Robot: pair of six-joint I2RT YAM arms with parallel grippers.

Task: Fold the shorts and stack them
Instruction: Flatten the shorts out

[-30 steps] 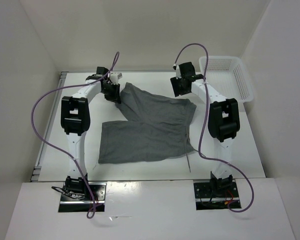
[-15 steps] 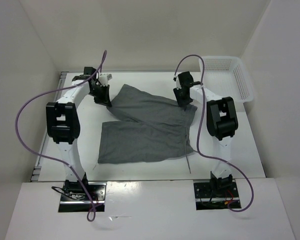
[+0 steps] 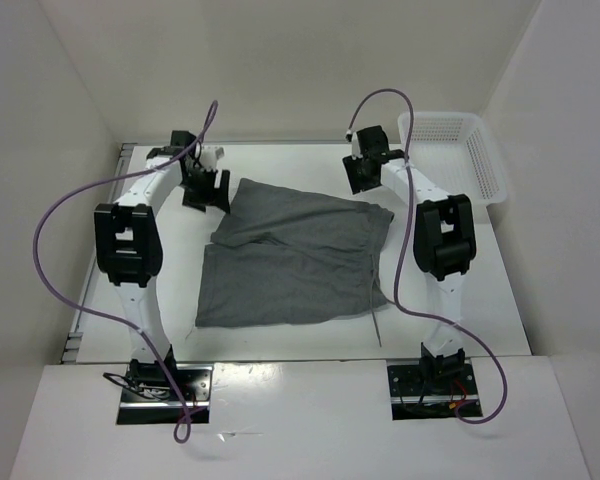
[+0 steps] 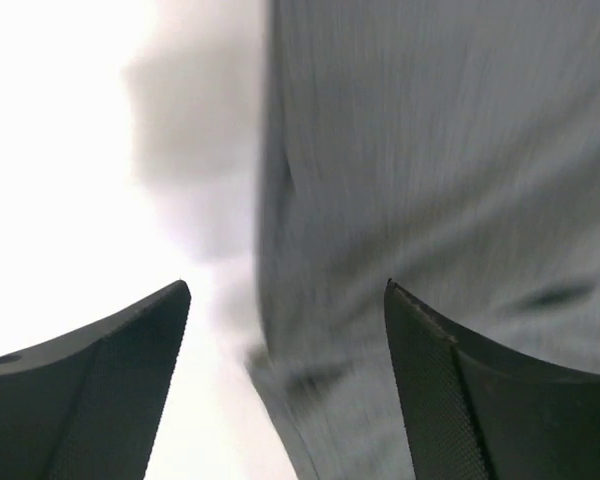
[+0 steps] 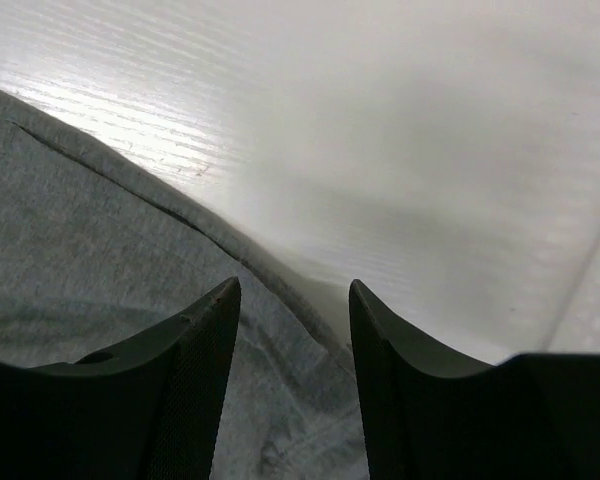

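2 grippers hang over the shorts (image 3: 300, 255).
The left gripper (image 3: 205, 190) is wide open and empty, over the far left corner of the shorts, which lie spread out mid-table (image 3: 450, 310). The right gripper (image 3: 360, 178) is partly open and empty, over their far right edge.

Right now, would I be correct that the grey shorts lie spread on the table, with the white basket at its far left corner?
Not quite: the white basket sits at the far right corner, not the left, as the top view shows. The grey shorts do lie spread on the table.
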